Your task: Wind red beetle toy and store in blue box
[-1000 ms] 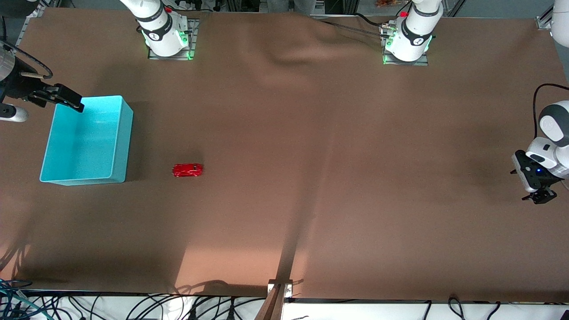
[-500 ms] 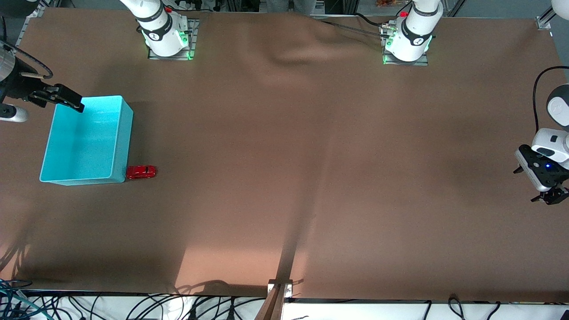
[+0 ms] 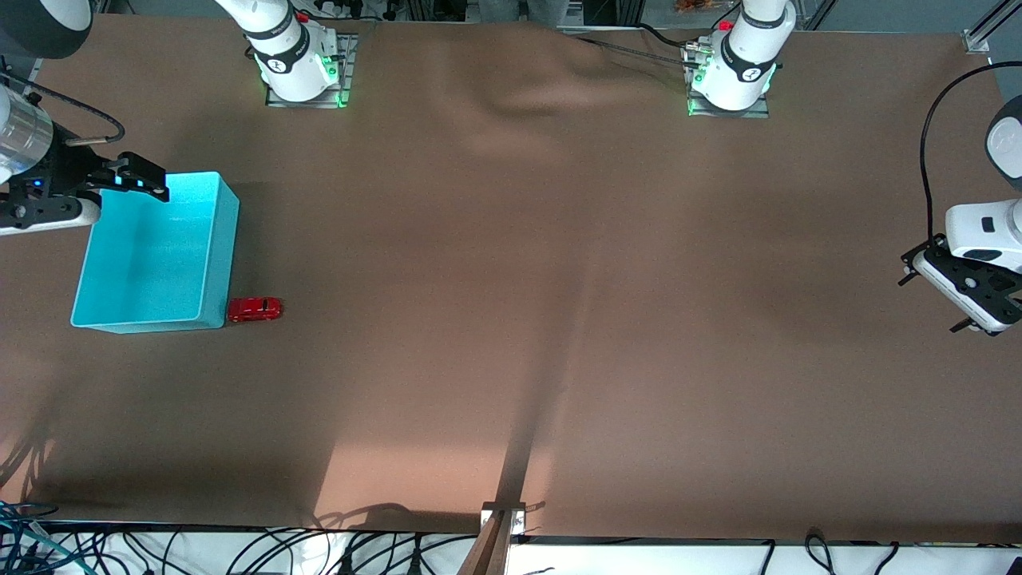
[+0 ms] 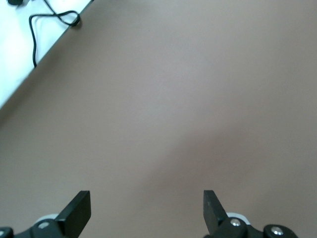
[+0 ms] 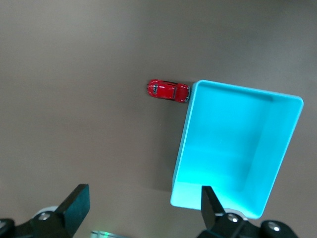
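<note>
Against the blue box (image 3: 226,263) wall lies the red beetle toy (image 3: 255,309), lengthwise toward it; both end effectors gape, empty.

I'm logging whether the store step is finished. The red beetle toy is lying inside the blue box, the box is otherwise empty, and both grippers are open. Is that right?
Not quite. The red beetle toy is not inside the blue box; it sits on the table against the box's outer wall, as the front and right wrist views show. The box is empty. The right gripper over the box and the left gripper are both open.
</note>
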